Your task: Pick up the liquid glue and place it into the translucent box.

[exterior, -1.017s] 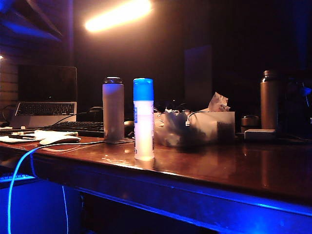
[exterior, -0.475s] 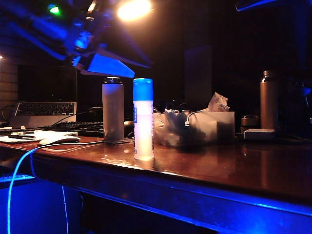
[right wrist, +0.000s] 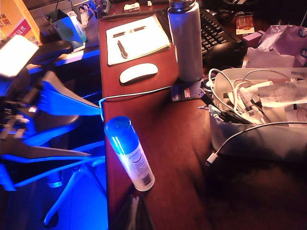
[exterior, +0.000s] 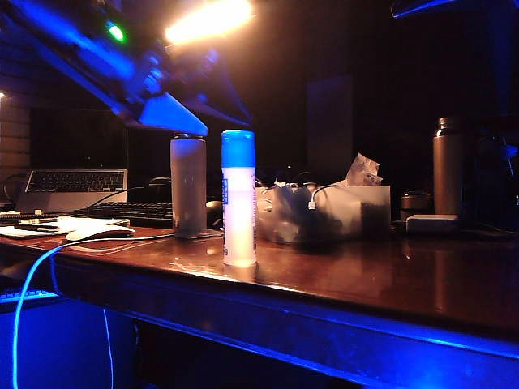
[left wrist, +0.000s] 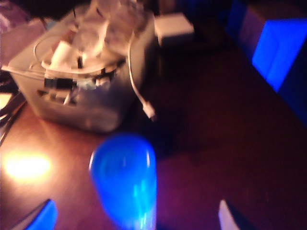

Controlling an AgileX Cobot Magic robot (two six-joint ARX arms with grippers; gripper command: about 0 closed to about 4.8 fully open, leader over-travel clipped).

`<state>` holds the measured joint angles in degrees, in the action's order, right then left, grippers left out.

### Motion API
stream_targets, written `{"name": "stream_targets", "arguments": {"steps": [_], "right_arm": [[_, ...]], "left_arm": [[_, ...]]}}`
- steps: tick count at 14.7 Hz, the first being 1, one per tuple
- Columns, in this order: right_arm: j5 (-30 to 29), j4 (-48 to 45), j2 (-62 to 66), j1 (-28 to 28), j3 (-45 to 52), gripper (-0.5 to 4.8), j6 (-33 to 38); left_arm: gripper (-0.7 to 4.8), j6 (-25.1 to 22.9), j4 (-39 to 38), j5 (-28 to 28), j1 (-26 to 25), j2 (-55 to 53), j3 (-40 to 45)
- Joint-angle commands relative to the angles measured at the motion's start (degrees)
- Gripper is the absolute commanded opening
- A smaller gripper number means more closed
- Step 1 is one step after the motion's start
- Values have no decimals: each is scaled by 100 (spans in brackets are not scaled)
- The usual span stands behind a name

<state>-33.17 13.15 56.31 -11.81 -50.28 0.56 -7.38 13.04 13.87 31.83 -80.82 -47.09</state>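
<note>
Liquid glue (exterior: 238, 198) upright beside grey flask (exterior: 188, 185), left gripper (left wrist: 134, 215) above, jaws spread, right gripper's jaws shut.

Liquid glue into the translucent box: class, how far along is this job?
Nothing is done yet: the liquid glue stands upright on the table, outside the translucent box. In hand: the left end effector, open, hovers above its blue cap. The right end effector is closed and empty. Left: grasp, lift, place.
</note>
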Motion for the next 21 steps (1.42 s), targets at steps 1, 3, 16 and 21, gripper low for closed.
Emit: {"name": "stream_targets", "arguments": {"steps": [1,3,16,21], "right_arm": [[-44,-61,-15,-2,-22,-1,-15],[-46,-33,-15,-2,-22,-1,-15],[-146,28,-15,-2,-24,-1,-17],[-149,24,-15,-2,-24,-1,-17]], "left_arm": [[479,354,568,-13,2,-393,-22],[479,358,776,-17,2,-638,-66],[479,944,1410,-70,4,-1311,-352],[425,960,1403,-57,7,-1344,-354]]}}
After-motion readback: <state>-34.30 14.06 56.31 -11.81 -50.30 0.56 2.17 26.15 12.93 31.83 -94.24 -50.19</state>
